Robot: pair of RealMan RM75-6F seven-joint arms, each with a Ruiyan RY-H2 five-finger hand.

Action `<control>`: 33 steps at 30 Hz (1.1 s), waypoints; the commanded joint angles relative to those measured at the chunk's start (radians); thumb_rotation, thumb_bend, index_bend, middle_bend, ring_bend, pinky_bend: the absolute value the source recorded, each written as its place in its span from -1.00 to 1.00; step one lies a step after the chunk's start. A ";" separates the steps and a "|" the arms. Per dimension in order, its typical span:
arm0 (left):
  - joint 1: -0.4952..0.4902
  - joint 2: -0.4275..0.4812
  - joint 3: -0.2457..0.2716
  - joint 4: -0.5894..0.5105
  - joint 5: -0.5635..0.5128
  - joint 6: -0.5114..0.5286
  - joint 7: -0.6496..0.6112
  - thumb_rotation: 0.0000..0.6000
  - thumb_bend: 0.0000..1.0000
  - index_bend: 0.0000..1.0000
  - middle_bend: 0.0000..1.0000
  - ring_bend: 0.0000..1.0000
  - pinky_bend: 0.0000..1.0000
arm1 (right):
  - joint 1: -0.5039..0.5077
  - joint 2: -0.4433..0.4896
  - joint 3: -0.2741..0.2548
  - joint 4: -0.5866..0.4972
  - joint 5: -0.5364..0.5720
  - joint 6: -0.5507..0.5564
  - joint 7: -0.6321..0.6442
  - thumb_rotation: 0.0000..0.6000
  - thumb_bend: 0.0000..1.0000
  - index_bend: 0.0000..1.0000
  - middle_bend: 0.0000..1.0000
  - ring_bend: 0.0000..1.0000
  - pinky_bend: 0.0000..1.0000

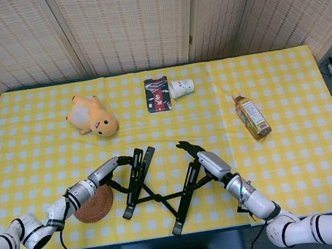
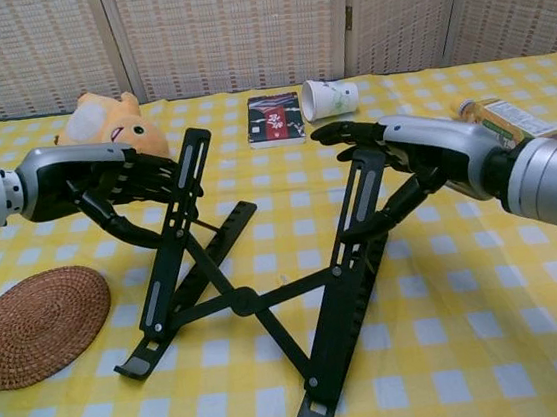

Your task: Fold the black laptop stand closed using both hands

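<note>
The black laptop stand (image 1: 157,191) stands unfolded near the table's front edge, its two rails raised and joined by crossed struts (image 2: 244,303). My left hand (image 1: 107,168) is at the top of the left rail (image 2: 181,194), with its fingers (image 2: 149,178) reaching behind the rail and the thumb curled below. My right hand (image 1: 205,162) is at the top of the right rail (image 2: 358,199). Its fingers (image 2: 350,130) lie over the rail's tip and the thumb lies across the rail's front face.
A round woven coaster (image 1: 94,204) lies just left of the stand, under my left forearm. Further back are a yellow plush toy (image 1: 92,116), a dark book (image 1: 157,94) and a tipped paper cup (image 1: 181,87). A tea bottle (image 1: 252,116) lies at the right.
</note>
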 commanded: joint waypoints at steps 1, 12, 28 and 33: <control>0.000 0.008 0.012 -0.002 0.009 0.017 -0.017 1.00 -0.65 -0.25 -0.12 -0.59 -0.94 | 0.025 -0.018 0.017 0.028 0.018 -0.016 -0.029 1.00 -0.70 -1.00 -1.00 -0.99 -1.00; -0.001 0.049 0.071 -0.025 0.056 0.068 -0.064 1.00 -0.65 -0.19 -0.02 -0.47 -0.93 | 0.070 -0.015 0.067 0.084 0.051 -0.049 -0.028 1.00 -0.70 -1.00 -1.00 -1.00 -1.00; -0.012 0.088 0.121 -0.079 0.075 0.108 0.001 1.00 -0.65 -0.34 -0.26 -0.71 -0.91 | 0.071 0.111 0.048 -0.003 -0.099 -0.048 0.077 1.00 -0.70 -1.00 -1.00 -1.00 -1.00; 0.013 0.090 0.112 -0.103 0.030 0.116 0.095 1.00 -0.65 -0.37 -0.35 -0.79 -0.91 | 0.016 0.185 -0.003 -0.054 -0.181 0.015 0.158 1.00 -0.70 -1.00 -1.00 -1.00 -1.00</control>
